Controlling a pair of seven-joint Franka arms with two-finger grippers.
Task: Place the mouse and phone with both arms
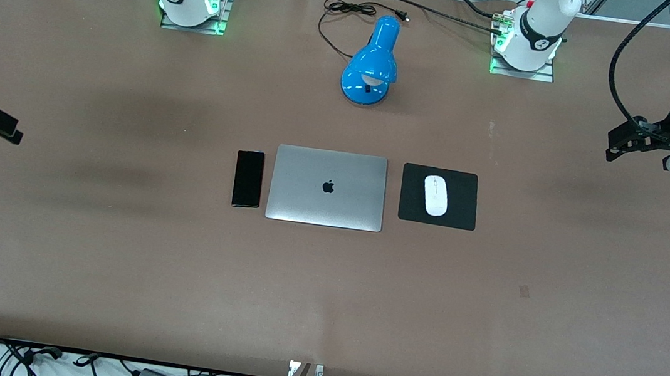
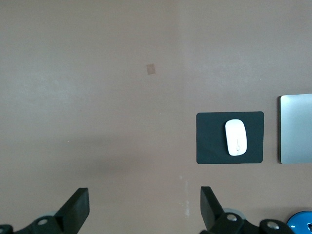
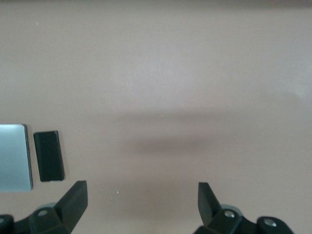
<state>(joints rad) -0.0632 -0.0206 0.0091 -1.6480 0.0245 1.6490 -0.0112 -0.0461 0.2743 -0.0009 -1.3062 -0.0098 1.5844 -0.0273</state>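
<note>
The white mouse lies on a black square pad beside the closed silver laptop, toward the left arm's end of the table. The black phone lies flat beside the laptop, toward the right arm's end. My left gripper is open and empty over bare table at the left arm's end. The left wrist view shows its gripper apart from the mouse. My right gripper is open and empty over bare table at the right arm's end. The right wrist view shows its gripper apart from the phone.
A blue desk lamp with a black cord stands farther from the front camera than the laptop, between the two arm bases. The brown table stretches wide around the laptop group. Cables lie along the near edge.
</note>
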